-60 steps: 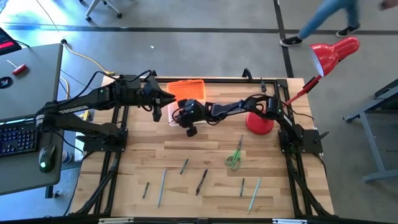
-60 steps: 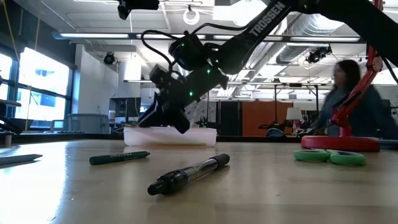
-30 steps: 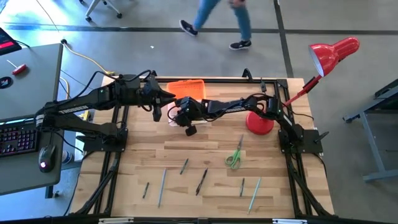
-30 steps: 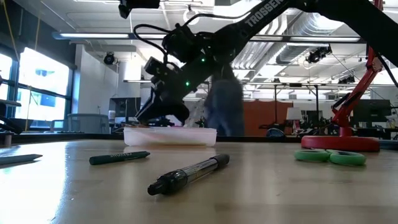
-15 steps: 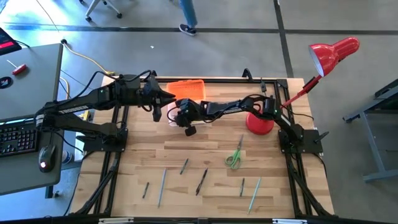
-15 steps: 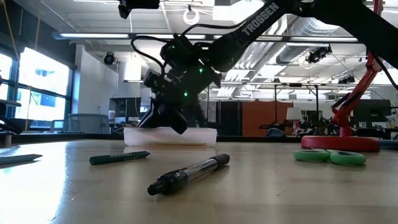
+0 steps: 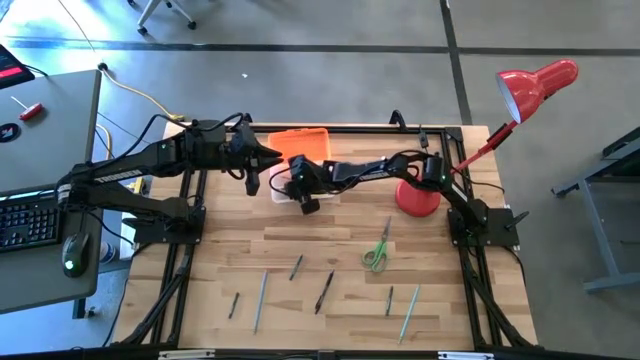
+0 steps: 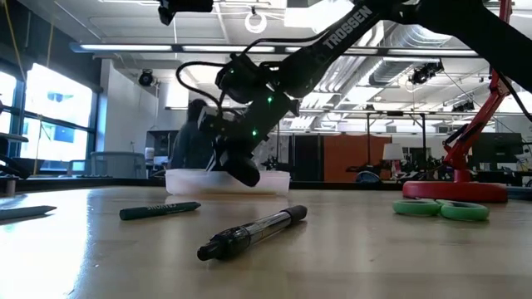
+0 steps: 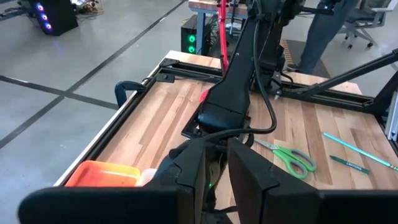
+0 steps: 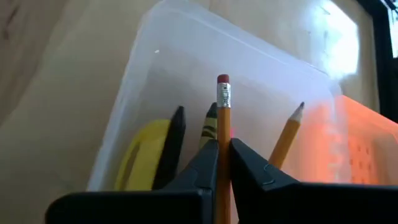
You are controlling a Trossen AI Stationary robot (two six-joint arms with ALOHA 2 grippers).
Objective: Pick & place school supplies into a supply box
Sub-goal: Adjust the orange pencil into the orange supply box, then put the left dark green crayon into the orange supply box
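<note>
Dark jointed arms, white TROSSEN lettering, black cables.

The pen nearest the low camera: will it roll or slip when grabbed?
The pen looks round-barrelled and smooth, so a sideways nudge would probably roll it across the table. Its slim, rigid-looking body should lift lightly; its glossy surface might slip unless gripped squarely mid-barrel.

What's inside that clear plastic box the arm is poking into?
In the supply box, a yellow item, an orange pencil and a dark pointed item show. The right gripper pinches an eraser-tipped pencil over it. Its fingers hide the rest.
</note>
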